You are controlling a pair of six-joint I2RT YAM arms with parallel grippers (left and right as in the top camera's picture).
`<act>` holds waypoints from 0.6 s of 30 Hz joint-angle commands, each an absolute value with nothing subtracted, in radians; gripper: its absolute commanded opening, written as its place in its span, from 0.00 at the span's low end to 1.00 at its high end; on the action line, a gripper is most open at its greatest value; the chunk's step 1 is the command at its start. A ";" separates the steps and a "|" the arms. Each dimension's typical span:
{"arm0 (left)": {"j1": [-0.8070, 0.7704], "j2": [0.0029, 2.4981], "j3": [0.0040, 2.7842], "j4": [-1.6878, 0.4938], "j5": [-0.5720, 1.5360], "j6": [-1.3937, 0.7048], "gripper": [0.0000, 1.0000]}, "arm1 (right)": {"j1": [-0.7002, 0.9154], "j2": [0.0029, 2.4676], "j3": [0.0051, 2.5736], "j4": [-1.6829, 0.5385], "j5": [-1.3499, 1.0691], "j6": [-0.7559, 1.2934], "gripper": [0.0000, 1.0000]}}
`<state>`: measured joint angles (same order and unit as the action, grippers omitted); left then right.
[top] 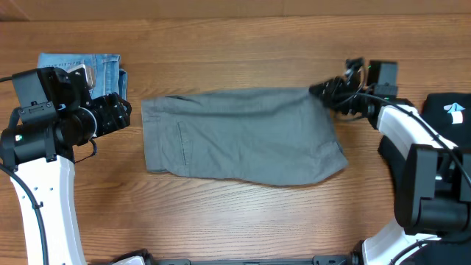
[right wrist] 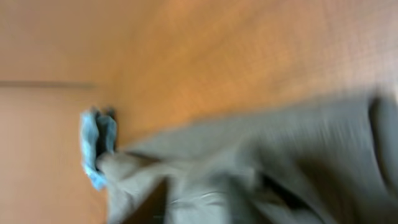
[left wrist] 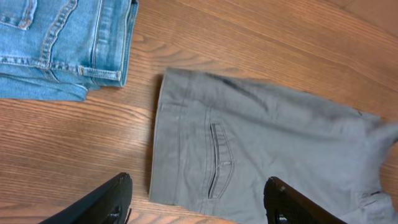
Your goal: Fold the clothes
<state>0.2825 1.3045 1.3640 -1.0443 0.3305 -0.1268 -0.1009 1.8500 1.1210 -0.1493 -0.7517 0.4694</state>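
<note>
Working from the left: my left tool [top: 124, 112] hovers just off the waistband end of the grey shorts [top: 243, 136] with its fingers apart and nothing between them. The left wrist view shows bare wood and the waistband edge in that gap. The shorts lie flat across the middle of the surface [top: 243, 221], waistband toward the left and legs toward the right, well clear of the folded blue denim shorts [top: 103, 62] at the far left corner. Over on the right, my right tool [top: 322, 93] sits at the far top corner of the leg end. Its wrist view is a smear, so I can't tell if it's actually clamped on cloth or just touching it. My read is that I'm letting go after an earlier pinch for a fold. To do it clean, I'd want the right side to have both layers of that corner. I'd bring the left down on the matching waistband corner, lift both evenly and carry low, so the fabric doesn't drag or bunch. I'd also keep the left elbow away from the denim. Count: 2 arms, 2 tools, 1 grey pair to fold, 1 denim pair folded, and 1 slit pocket [left wrist: 217, 160] showing.
</note>
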 commanded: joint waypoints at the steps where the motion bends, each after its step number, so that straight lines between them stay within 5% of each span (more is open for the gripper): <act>1: 0.287 1.288 1.377 -1.052 0.348 -0.112 0.71 | -0.130 1.831 1.148 -0.124 -0.783 0.562 0.83; 10: 0.287 1.288 1.377 -1.070 0.339 -0.110 0.71 | -0.150 1.831 1.146 -0.406 -0.454 0.326 0.66; 18: 0.287 1.288 1.377 -1.130 0.337 -0.107 0.72 | -0.095 1.884 1.146 -0.251 -0.405 0.235 0.63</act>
